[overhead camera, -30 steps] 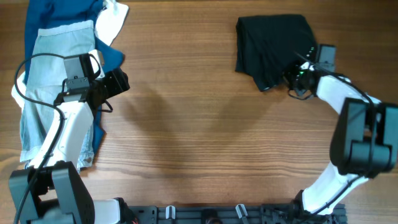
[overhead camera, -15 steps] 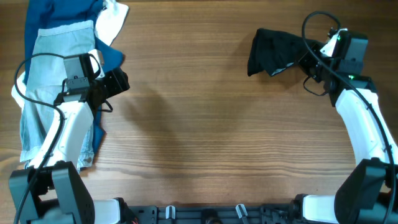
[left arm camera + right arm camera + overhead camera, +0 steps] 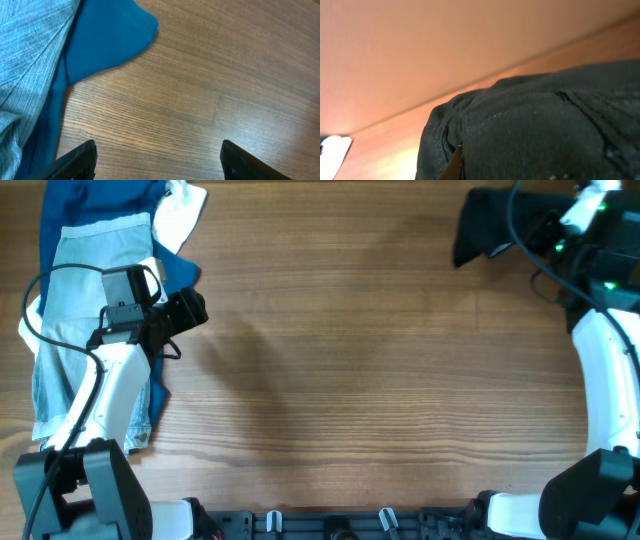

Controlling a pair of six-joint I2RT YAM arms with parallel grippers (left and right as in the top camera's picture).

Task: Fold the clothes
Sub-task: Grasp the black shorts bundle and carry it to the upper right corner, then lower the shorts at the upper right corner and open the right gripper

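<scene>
Change in the last second: the black shorts [image 3: 488, 225] were a compact bundle lying on the table [image 3: 330, 380]; now they hang bunched from the right gripper [image 3: 540, 238], further from the pale denim shorts [image 3: 85, 330] than before, well apart from them at the opposite far corner; they look clear of the wood, though the overhead view can't confirm it.

Right gripper: jaws together, clamped on the black shorts; the lower right of the wrist view is filled with dark fabric and seam, with only a sliver of fingertip showing.

Left gripper [image 3: 190, 310]: hasn't moved; jaws apart and holding nothing; just beside the pale denim shorts, over bare wood at the edge of the dark blue garment [image 3: 107, 40].

My read: the bundle looked folded already, so this is a carry-off to the side rather than a fold step. Risk is that the one-point pinch lets the layers sag open, so check the fold on set-down.

Count:
- black shorts: 1
- pale denim shorts: 1
- dark blue garment: 1, lying under the pale denim shorts
- white cloth [image 3: 185, 210]: 1 at the dark blue garment's far edge — can't tell what it is
- grippers: 2
</scene>
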